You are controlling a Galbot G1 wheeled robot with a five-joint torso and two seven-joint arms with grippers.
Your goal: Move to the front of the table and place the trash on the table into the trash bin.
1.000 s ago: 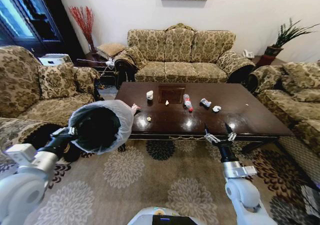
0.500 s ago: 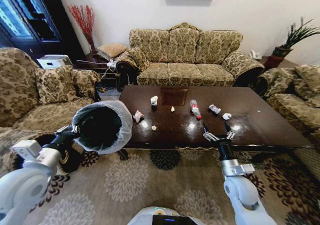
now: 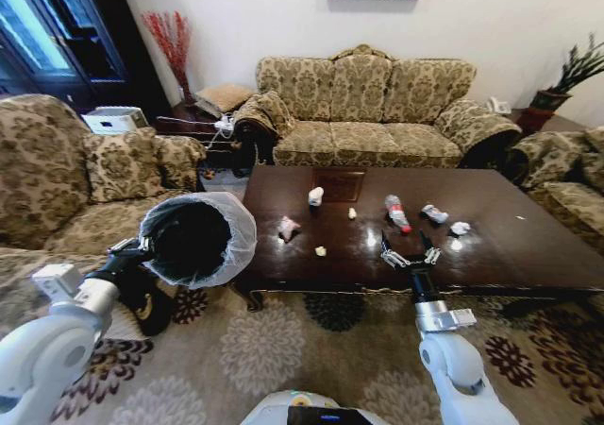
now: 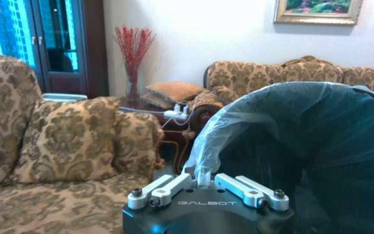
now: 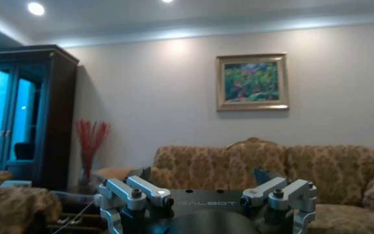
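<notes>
You were on the approach: left gripper [image 3: 132,251] fingers clamped the trash bin [image 3: 193,240] beside the bench [image 3: 528,255]; right gripper [image 3: 407,253] spread empty, needing the paper cup [image 3: 315,196].

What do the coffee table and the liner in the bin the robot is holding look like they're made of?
The table looks like dark brown wood with a glossy varnish: ceiling lights reflect off its top. The liner of the trash bin looks like thin translucent plastic film, whitish and wrinkled, folded over the rim, which the left gripper pinches.
</notes>
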